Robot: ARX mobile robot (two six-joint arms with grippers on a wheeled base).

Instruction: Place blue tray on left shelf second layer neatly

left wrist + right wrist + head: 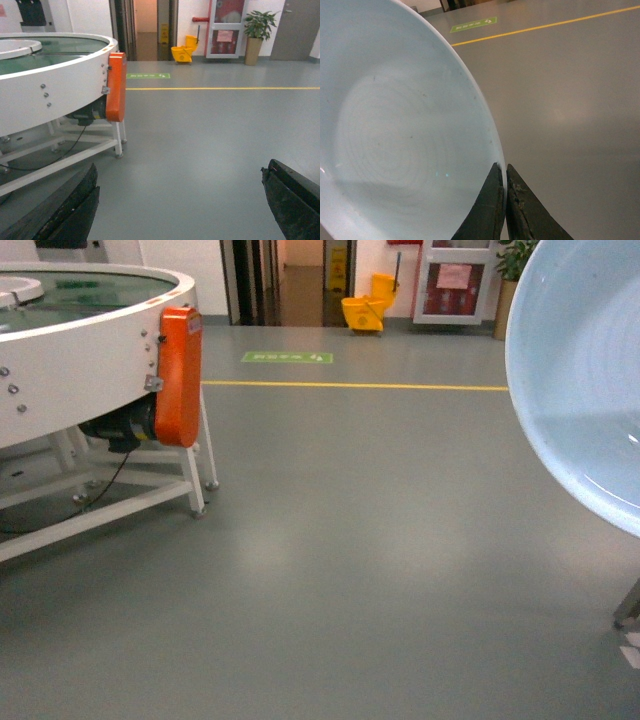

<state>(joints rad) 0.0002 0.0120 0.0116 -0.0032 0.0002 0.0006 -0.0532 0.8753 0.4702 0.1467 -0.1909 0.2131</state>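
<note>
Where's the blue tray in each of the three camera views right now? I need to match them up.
Head: blue tray fills the right edge, held up off the floor.
Left wrist: not in view.
Right wrist: it fills the left half, its rim pinched by the right gripper.
Shared landmark: the yellow floor line with the green floor sign beyond it.

Left hand (180, 200), fingers (65, 210) apart, above grey floor (200, 135).

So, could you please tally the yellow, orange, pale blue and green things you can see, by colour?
Yellow: 3, mop bucket, doorway sign and floor line
Orange: 1, motor guard
Pale blue: 1, blue tray, pinched by the right gripper
Green: 3, floor sign, potted plant and round conveyor's top
Total: 8
</note>
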